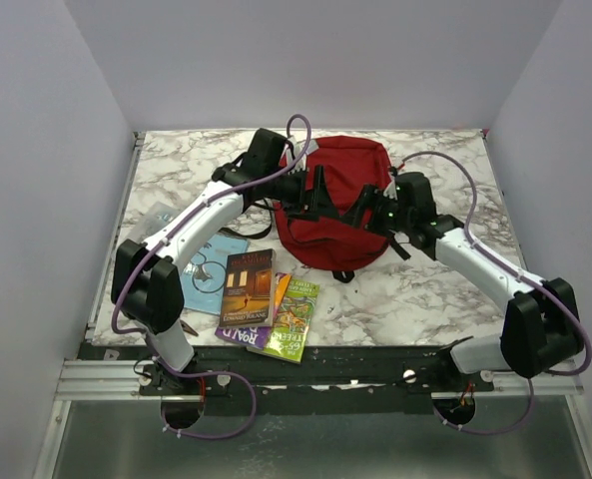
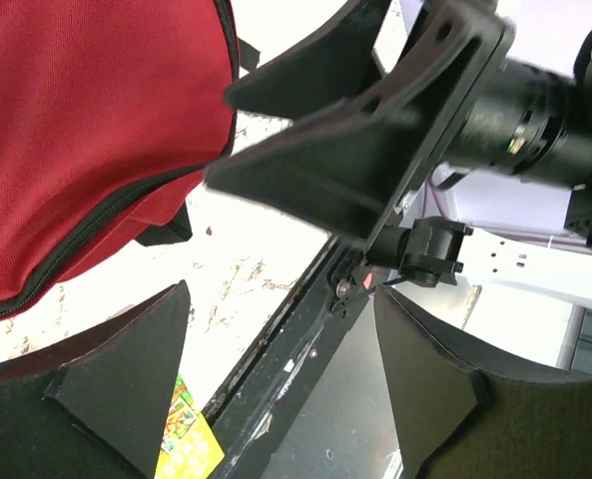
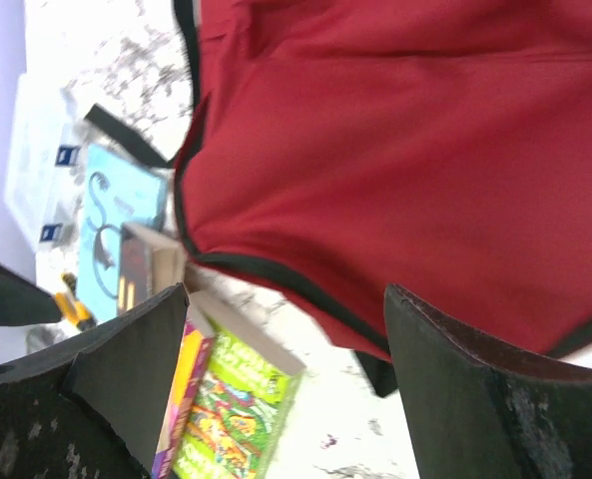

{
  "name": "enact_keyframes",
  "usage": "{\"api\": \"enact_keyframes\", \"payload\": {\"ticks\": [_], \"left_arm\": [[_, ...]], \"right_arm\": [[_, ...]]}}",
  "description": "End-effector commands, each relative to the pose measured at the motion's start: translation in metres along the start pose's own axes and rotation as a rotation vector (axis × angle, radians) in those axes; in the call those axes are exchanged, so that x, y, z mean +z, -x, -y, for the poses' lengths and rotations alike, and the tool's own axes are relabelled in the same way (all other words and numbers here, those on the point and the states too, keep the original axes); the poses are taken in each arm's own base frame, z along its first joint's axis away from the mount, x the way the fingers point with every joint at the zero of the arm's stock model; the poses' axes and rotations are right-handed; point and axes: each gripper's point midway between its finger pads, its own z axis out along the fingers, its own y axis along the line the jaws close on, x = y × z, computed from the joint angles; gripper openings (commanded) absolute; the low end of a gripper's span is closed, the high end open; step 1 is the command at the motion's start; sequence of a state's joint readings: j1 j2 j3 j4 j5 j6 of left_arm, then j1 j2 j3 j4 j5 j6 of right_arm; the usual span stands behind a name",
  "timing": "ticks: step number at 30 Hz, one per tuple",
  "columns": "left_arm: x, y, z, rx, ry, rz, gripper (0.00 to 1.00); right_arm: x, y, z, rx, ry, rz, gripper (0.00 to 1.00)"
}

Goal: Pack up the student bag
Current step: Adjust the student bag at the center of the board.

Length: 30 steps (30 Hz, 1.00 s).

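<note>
The student bag (image 1: 335, 215) is laid flat on the marble table (image 1: 425, 289), apparently zipped. Just above it, the left gripper (image 1: 325, 200) and right gripper (image 1: 363, 210) are held wide open, empty, nearly touching; a collision could be caused if either is advanced.

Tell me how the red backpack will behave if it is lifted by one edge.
The red backpack is soft fabric lying slumped and fairly flat, so it will probably sag and fold rather than hold shape. It looks nearly empty, so likely light for its size. Woven cloth should grip well, not slip.
</note>
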<state>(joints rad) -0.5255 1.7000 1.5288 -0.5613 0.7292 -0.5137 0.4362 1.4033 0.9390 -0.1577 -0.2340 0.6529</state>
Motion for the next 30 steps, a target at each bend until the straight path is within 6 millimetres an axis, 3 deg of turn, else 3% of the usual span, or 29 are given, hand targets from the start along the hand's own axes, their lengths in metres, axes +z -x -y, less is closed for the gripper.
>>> {"api": "enact_keyframes", "payload": {"ticks": [1,6,10,14,18,22,25,28,30], "left_arm": [[0.005,-0.002,0.004,0.027,-0.031,-0.002,0.77],[0.025,-0.013,0.000,0.035,-0.010,-0.037,0.77],[0.054,-0.022,-0.013,-0.002,0.052,-0.071,0.74],[0.079,-0.017,-0.036,-0.114,0.113,-0.062,0.69],[0.103,-0.006,-0.053,-0.269,0.109,-0.025,0.61],[0.124,-0.007,-0.070,-0.393,0.092,0.000,0.60],[0.127,-0.012,-0.084,-0.442,0.092,0.006,0.59],[0.123,-0.018,-0.098,-0.472,0.106,-0.002,0.59],[0.121,-0.025,-0.104,-0.491,0.094,-0.024,0.59]], "right_arm": [[-0.019,-0.003,0.045,-0.009,-0.089,-0.021,0.84],[-0.028,0.033,0.087,-0.015,-0.214,0.077,0.81],[-0.012,0.061,0.127,-0.011,-0.374,0.080,0.75],[0.010,0.077,0.146,-0.074,-0.461,0.021,0.67],[0.020,0.096,0.156,-0.142,-0.494,0.079,0.58],[0.024,0.098,0.167,-0.142,-0.549,0.067,0.54],[0.021,0.088,0.184,-0.069,-0.618,0.071,0.59],[0.010,0.081,0.199,0.119,-0.592,0.100,0.64],[0.007,0.075,0.198,0.284,-0.449,0.114,0.67]]}}
